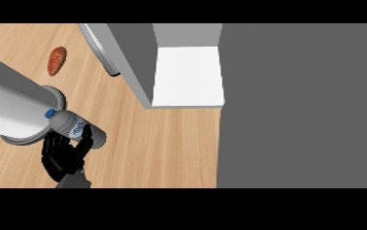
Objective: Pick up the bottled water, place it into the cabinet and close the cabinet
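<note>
Left hand (64,156) had its fingers curled round the bottled water (72,123), near left over the counter (165,146). Bottle's long axis ran from cap far-left to base near-right. Open cabinet (188,76) lay far-right of it. Right hand wasn't visible.

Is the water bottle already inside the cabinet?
No, the bottle is in the left hand above the counter, well apart from the open cabinet.
</note>
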`<action>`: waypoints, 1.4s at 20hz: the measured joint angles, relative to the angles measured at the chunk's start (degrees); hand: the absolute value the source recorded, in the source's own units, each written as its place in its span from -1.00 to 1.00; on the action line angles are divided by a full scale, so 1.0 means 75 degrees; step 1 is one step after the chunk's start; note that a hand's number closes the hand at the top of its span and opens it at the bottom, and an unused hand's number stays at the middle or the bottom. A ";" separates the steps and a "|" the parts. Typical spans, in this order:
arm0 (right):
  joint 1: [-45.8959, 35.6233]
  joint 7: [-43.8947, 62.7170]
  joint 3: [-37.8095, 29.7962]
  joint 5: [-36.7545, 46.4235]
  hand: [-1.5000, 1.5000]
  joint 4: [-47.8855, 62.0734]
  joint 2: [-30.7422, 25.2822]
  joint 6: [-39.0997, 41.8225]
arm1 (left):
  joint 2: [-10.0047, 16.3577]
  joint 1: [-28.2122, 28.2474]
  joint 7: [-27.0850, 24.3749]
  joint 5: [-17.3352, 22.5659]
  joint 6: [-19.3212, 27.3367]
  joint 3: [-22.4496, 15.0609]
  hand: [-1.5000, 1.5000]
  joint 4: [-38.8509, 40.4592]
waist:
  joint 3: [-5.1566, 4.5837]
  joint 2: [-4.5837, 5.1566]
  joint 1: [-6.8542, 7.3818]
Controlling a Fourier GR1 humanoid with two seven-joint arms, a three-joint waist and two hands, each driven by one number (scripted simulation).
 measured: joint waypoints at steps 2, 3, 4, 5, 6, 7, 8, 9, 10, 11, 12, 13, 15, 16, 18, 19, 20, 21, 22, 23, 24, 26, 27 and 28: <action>-0.0101 -0.0007 0.0093 0.0010 -1.00 0.0040 0.0025 -0.0033 | -0.0001 -0.0148 0.0109 -0.0294 -0.0159 -0.0369 1.00 0.0048 | 0.0000 0.0005 -0.0015; -0.0133 -0.0012 0.0135 0.0020 -1.00 0.0061 0.0021 -0.0038 | -0.0016 -0.0258 0.0208 -0.0484 -0.0278 -0.0620 1.00 0.0090 | -0.0001 0.0009 -0.0049; -0.0161 -0.0039 0.0141 0.0028 -1.00 0.0088 0.0007 -0.0039 | -0.0034 -0.0298 0.0337 -0.0688 -0.0481 -0.0915 1.00 0.0106 | 0.0001 0.0003 -0.0077; -0.0209 -0.0057 0.0173 0.0036 -1.00 0.0102 -0.0017 -0.0038 | -0.0030 -0.0360 0.0475 -0.0884 -0.0747 -0.1212 1.00 0.0124 | 0.0000 0.0003 -0.0103; -0.0227 -0.0062 0.0231 0.0040 -1.00 0.0104 -0.0002 -0.0059 | -0.0035 -0.0390 0.0570 -0.1053 -0.0987 -0.1462 1.00 0.0156 | -0.0002 0.0005 -0.0110; -0.0154 -0.0086 0.0261 0.0043 -1.00 0.0090 -0.0003 -0.0056 | -0.0037 -0.0405 0.0644 -0.1177 -0.1191 -0.1658 1.00 0.0145 | -0.0003 -0.0002 -0.0114; -0.0168 -0.0075 0.0282 0.0044 -1.00 0.0082 -0.0013 -0.0068 | -0.0093 -0.0421 0.0695 -0.1305 -0.1309 -0.1859 1.00 0.0068 | -0.0001 -0.0007 -0.0083; -0.0126 -0.0082 0.0265 0.0036 -1.00 0.0068 -0.0036 -0.0061 | -0.0067 -0.0391 0.0710 -0.1384 -0.1516 -0.1991 1.00 0.0035 | 0.0000 -0.0009 -0.0064; -0.0097 -0.0053 0.0347 0.0039 -1.00 0.0053 -0.0006 -0.0078 | -0.0083 -0.0458 0.0773 -0.1462 -0.1604 -0.2113 1.00 -0.0007 | 0.0000 -0.0009 -0.0051; -0.0083 -0.0069 0.0347 0.0042 -1.00 0.0053 0.0015 -0.0096 | -0.0097 -0.0367 0.0916 -0.1523 -0.1672 -0.2270 1.00 -0.0231 | 0.0004 -0.0023 -0.0009; -0.0051 -0.0093 0.0291 0.0043 -1.00 0.0055 -0.0023 -0.0070 | -0.0098 -0.0385 0.1069 -0.1529 -0.1754 -0.2352 1.00 -0.0346 | 0.0005 -0.0028 0.0001; -0.0035 -0.0086 0.0287 0.0041 -1.00 0.0044 -0.0010 -0.0096 | -0.0120 -0.0408 0.1236 -0.1565 -0.1746 -0.2460 1.00 -0.0530 | 0.0007 -0.0032 0.0020; -0.0029 -0.0125 0.0254 0.0050 -1.00 0.0072 0.0023 -0.0110 | -0.0249 -0.0221 0.1460 -0.1685 -0.1620 -0.2738 1.00 -0.1098 | 0.0013 -0.0050 0.0066; 0.0026 -0.0167 0.0179 0.0043 -1.00 0.0064 0.0013 -0.0110 | -0.0287 -0.0123 0.1535 -0.1746 -0.1590 -0.2860 1.00 -0.1317 | 0.0013 -0.0053 0.0070; -0.0043 -0.0101 0.0169 0.0030 -1.00 0.0052 0.0009 -0.0159 | -0.0349 -0.0124 0.1874 -0.1822 -0.1470 -0.3090 1.00 -0.1819 | 0.0014 -0.0049 0.0107; -0.0144 -0.0039 0.0180 0.0028 -1.00 0.0058 -0.0003 -0.0187 | -0.0388 -0.0143 0.2104 -0.1826 -0.1372 -0.3260 1.00 -0.2083 | 0.0015 -0.0046 0.0131; -0.0200 -0.0012 0.0197 0.0028 -1.00 0.0065 0.0011 -0.0201 | -0.0418 -0.0084 0.2309 -0.1848 -0.1257 -0.3430 1.00 -0.2400 | 0.0016 -0.0047 0.0144; -0.0294 0.0038 0.0146 0.0020 -1.00 0.0076 -0.0025 -0.0200 | -0.0442 -0.0089 0.2487 -0.1840 -0.1121 -0.3569 1.00 -0.2688 | 0.0016 -0.0045 0.0152; -0.0293 0.0002 0.0084 0.0010 -1.00 0.0088 -0.0044 -0.0167 | -0.0461 -0.0071 0.2669 -0.1816 -0.0915 -0.3777 1.00 -0.3023 | 0.0017 -0.0051 0.0146; -0.0337 0.0028 0.0085 0.0001 -1.00 0.0090 -0.0040 -0.0165 | -0.0476 -0.0005 0.2808 -0.1851 -0.0801 -0.3932 1.00 -0.3337 | 0.0017 -0.0051 0.0152; -0.0316 0.0030 0.0151 0.0001 -1.00 0.0075 0.0008 -0.0170 | -0.0487 0.0060 0.2928 -0.1843 -0.0639 -0.4120 1.00 -0.3643 | 0.0016 -0.0052 0.0144; -0.0278 -0.0003 0.0100 -0.0008 -1.00 0.0072 -0.0001 -0.0138 | -0.0503 0.0126 0.3245 -0.1819 -0.0189 -0.4539 1.00 -0.4305 | 0.0015 -0.0057 0.0133; -0.0356 0.0044 0.0055 -0.0015 -1.00 0.0088 -0.0025 -0.0143 | -0.0510 0.0140 0.3423 -0.1796 0.0076 -0.4780 1.00 -0.4601 | 0.0014 -0.0053 0.0134; -0.0438 0.0062 -0.0033 -0.0030 -1.00 0.0106 -0.0063 -0.0133 | -0.0514 0.0088 0.3601 -0.1807 0.0288 -0.4990 1.00 -0.4828 | 0.0015 -0.0048 0.0128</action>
